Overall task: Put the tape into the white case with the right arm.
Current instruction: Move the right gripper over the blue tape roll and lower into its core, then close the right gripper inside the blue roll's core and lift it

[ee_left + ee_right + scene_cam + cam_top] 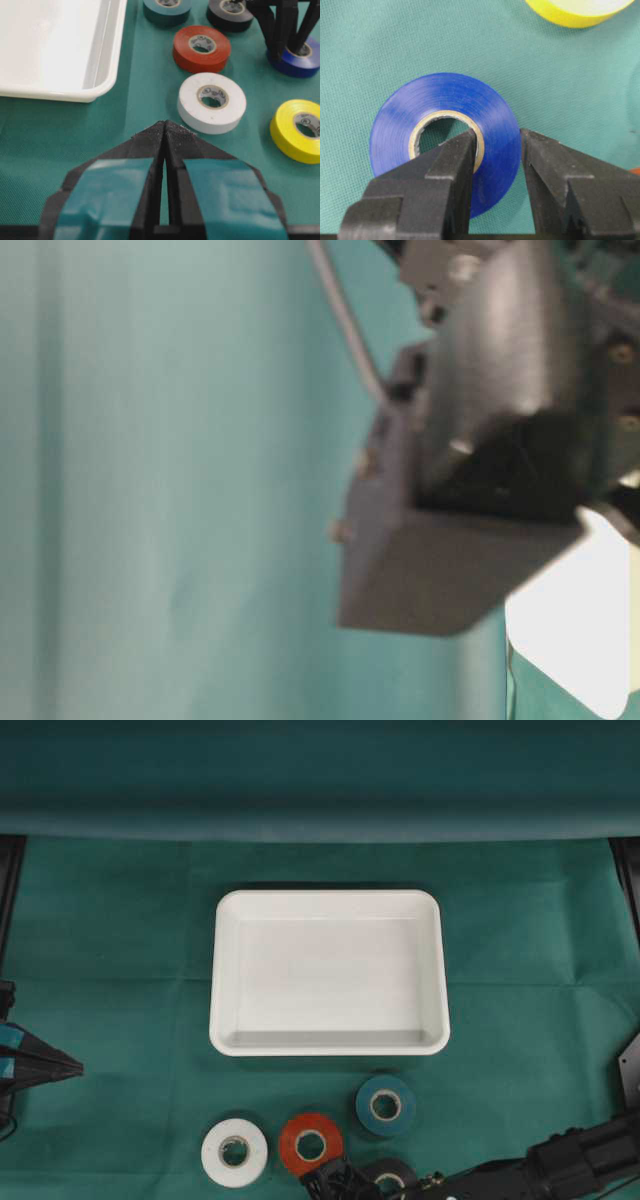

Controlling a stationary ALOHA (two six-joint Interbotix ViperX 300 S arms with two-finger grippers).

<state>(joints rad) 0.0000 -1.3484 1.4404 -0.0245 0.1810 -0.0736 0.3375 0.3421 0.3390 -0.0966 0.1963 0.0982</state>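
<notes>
A blue tape (445,100) lies flat on the green cloth. My right gripper (497,135) is shut on its ring wall, with one finger inside the cardboard core and the other outside. In the left wrist view the same gripper (286,37) stands over the blue tape (300,62) at the far right. The white case (330,970) sits at the table's middle, with nothing in it. My right arm (560,1160) reaches in along the bottom edge of the overhead view, where the blue tape is out of frame. My left gripper (75,1067) rests at the left, shut with nothing in it.
Other rolls lie in front of the case: white (234,1150), red (311,1144), teal (386,1105) and dark grey (388,1178). A yellow roll (299,127) lies near the blue one. The table-level view is filled by a blurred black arm part (470,490).
</notes>
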